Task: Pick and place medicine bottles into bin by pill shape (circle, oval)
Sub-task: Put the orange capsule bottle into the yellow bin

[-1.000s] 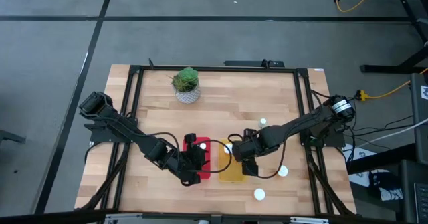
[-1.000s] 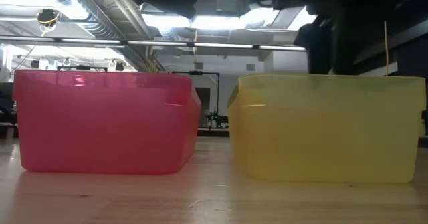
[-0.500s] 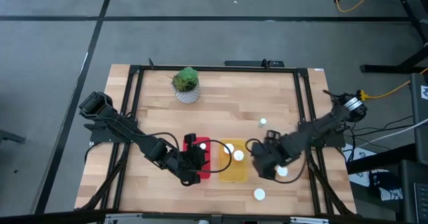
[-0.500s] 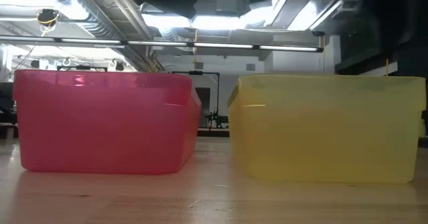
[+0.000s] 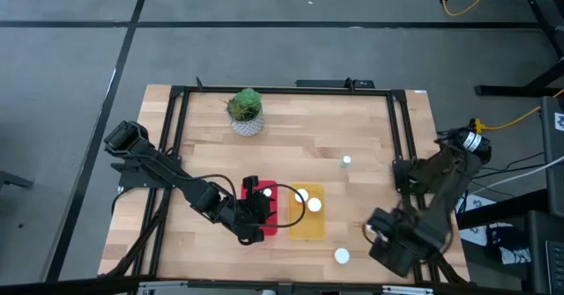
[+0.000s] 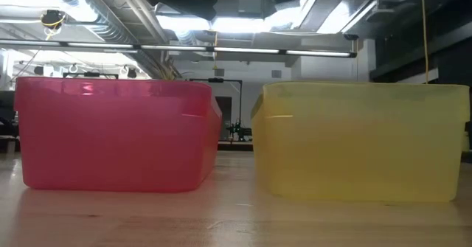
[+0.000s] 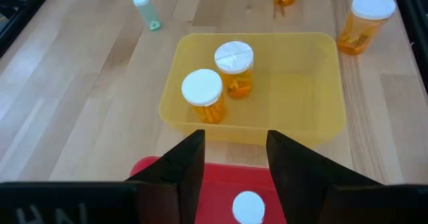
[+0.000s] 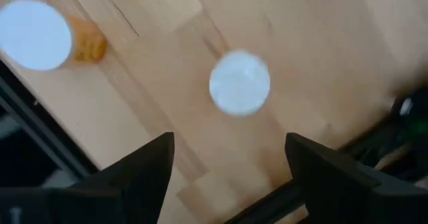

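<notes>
Bare wood surrounds a capped bottle (image 8: 239, 82) below the right hand (image 8: 231, 164) (fingers spread).

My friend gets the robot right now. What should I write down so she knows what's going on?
Left gripper: open, empty, over the red bin, which holds one bottle.
Right gripper: open, empty, above two loose bottles at the table's front right.
Done: two bottles stand in the yellow bin.
Left: those two loose bottles, plus the small bottle farther back.
</notes>
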Robot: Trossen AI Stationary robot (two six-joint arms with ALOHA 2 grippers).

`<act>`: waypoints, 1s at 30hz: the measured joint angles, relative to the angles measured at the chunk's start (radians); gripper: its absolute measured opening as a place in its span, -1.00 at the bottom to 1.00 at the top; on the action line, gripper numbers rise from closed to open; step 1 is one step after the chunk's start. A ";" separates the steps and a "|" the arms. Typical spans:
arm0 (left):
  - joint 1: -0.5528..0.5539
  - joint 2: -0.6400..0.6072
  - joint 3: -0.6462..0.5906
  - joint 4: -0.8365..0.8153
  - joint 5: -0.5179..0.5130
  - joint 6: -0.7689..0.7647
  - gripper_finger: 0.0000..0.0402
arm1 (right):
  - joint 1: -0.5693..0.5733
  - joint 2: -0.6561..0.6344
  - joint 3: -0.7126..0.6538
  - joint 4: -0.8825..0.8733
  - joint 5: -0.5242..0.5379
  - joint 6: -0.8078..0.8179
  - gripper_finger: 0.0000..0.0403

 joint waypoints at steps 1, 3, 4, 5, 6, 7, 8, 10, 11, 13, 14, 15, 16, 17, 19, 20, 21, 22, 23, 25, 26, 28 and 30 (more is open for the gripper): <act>0.000 0.000 0.000 0.000 0.000 0.000 -0.24 | 0.027 0.001 0.000 -0.001 0.009 0.059 0.41; 0.000 0.000 0.000 0.000 0.000 0.000 -0.24 | 0.077 0.011 0.000 -0.004 0.036 0.150 0.38; 0.000 0.000 0.000 0.000 0.000 0.000 -0.24 | 0.099 0.020 0.000 -0.009 0.058 0.180 0.38; 0.000 0.000 0.000 0.000 0.000 0.000 -0.24 | 0.117 0.031 0.000 -0.013 0.077 0.202 0.38; 0.000 0.000 0.000 0.001 0.000 0.000 -0.24 | 0.133 0.043 0.000 -0.013 0.095 0.220 0.37; 0.000 0.000 0.000 0.001 0.000 0.000 -0.24 | 0.146 0.057 0.000 -0.013 0.108 0.227 0.37; 0.000 0.000 0.000 0.002 0.000 0.000 -0.24 | 0.157 0.073 0.000 -0.013 0.115 0.231 0.37; 0.000 0.000 0.000 0.003 0.000 0.000 -0.24 | 0.172 0.107 0.000 -0.007 0.119 0.233 0.37; 0.000 0.000 0.000 0.003 0.000 0.000 -0.24 | 0.179 0.124 0.000 -0.001 0.119 0.235 0.37; 0.000 0.000 0.000 0.003 0.000 -0.001 -0.24 | 0.188 0.155 0.000 0.011 0.122 0.246 0.37; 0.000 0.000 0.000 0.003 0.000 -0.001 -0.24 | 0.191 0.171 0.000 0.022 0.123 0.248 0.37; 0.000 0.000 0.000 0.003 0.000 -0.001 -0.24 | 0.192 0.188 0.000 0.035 0.129 0.251 0.37; 0.000 0.000 0.000 0.003 0.000 -0.001 -0.24 | 0.193 0.206 0.000 0.041 0.137 0.260 0.37; 0.000 0.000 0.000 0.003 0.000 -0.001 -0.24 | 0.193 0.222 0.000 0.040 0.148 0.274 0.37; 0.000 0.000 0.000 0.003 0.000 -0.001 -0.24 | 0.192 0.254 0.000 0.040 0.161 0.308 0.37; 0.000 0.000 0.000 0.003 0.000 -0.001 -0.24 | 0.192 0.271 0.000 0.038 0.172 0.333 0.37; 0.000 0.000 0.000 0.003 0.000 -0.002 -0.24 | 0.192 0.286 -0.001 0.037 0.175 0.355 0.37; 0.000 0.000 0.000 0.003 0.000 -0.002 -0.24 | 0.192 0.297 -0.002 0.038 0.174 0.376 0.37; 0.000 0.000 0.000 0.003 0.000 -0.002 -0.24 | 0.192 0.305 -0.002 0.038 0.173 0.398 0.37; 0.000 0.000 0.000 0.004 -0.001 -0.002 -0.24 | 0.196 0.312 -0.002 0.025 0.166 0.431 0.37; 0.000 0.000 0.000 0.004 -0.001 -0.003 -0.24 | 0.199 0.311 -0.002 0.013 0.166 0.443 0.37; 0.000 0.000 0.000 0.004 -0.001 -0.003 -0.24 | 0.205 0.306 -0.002 -0.017 0.159 0.461 0.37; 0.000 0.000 0.000 0.004 -0.001 -0.003 -0.24 | 0.213 0.293 -0.002 -0.065 0.136 0.477 0.37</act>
